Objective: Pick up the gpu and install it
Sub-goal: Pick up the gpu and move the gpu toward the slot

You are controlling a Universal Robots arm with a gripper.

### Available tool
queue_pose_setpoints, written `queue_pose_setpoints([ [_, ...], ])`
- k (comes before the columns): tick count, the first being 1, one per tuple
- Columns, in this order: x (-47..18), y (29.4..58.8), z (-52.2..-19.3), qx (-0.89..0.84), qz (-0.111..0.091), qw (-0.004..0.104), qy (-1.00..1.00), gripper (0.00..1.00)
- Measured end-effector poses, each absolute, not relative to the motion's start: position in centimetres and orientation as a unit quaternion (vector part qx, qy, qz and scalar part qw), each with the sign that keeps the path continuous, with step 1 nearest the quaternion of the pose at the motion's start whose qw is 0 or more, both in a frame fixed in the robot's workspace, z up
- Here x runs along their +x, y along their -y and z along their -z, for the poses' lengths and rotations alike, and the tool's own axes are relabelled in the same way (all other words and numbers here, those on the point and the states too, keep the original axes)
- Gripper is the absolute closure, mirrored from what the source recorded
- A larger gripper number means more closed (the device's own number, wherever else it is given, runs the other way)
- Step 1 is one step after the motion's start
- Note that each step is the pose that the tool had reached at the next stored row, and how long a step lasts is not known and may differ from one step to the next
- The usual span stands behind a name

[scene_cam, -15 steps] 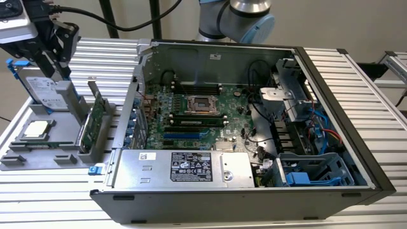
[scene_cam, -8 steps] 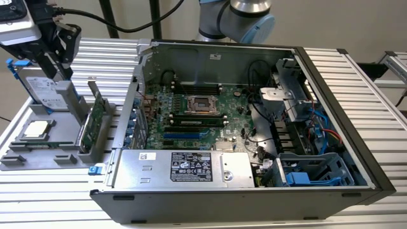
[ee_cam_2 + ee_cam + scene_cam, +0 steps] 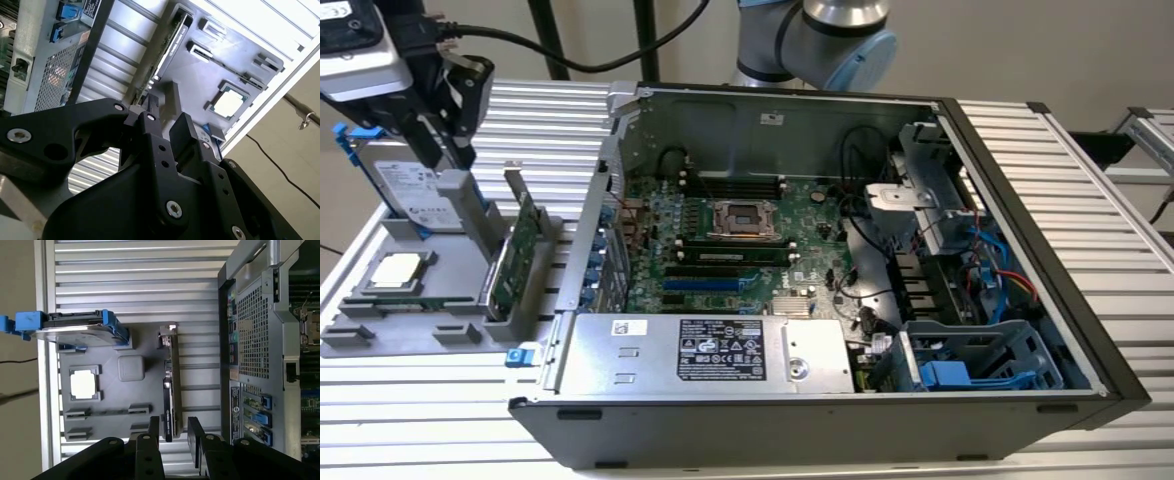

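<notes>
Because the gpu is a thin, stiff, light circuit board with fragile exposed parts, it is judged best pinched gently across its bare upper edge. It stands on edge, green with a silver end bracket, in a slot along the grey tray's edge nearest the computer case. The jaws hang spread and empty above the tray, touching nothing.

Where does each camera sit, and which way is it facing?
Exterior view: off the arm, raised, looking down on the open computer case and tray; arm and gripper show.
First wrist view: on the wrist, looking down past the gripper at the gpu standing in the tray.
Second wrist view: on the wrist, slanting past the gripper toward that tray.
All share the gpu.
</notes>
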State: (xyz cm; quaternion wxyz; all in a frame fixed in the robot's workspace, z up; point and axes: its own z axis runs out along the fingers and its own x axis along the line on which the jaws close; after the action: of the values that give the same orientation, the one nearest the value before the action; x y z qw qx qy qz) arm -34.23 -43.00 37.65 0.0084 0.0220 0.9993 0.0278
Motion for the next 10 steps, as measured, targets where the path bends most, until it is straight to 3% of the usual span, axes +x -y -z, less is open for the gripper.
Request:
queue_pose_setpoints([
  [10,-34.13,43.01,-37.01,0.021,-0.028,0.008,-0.999,0.0],
])
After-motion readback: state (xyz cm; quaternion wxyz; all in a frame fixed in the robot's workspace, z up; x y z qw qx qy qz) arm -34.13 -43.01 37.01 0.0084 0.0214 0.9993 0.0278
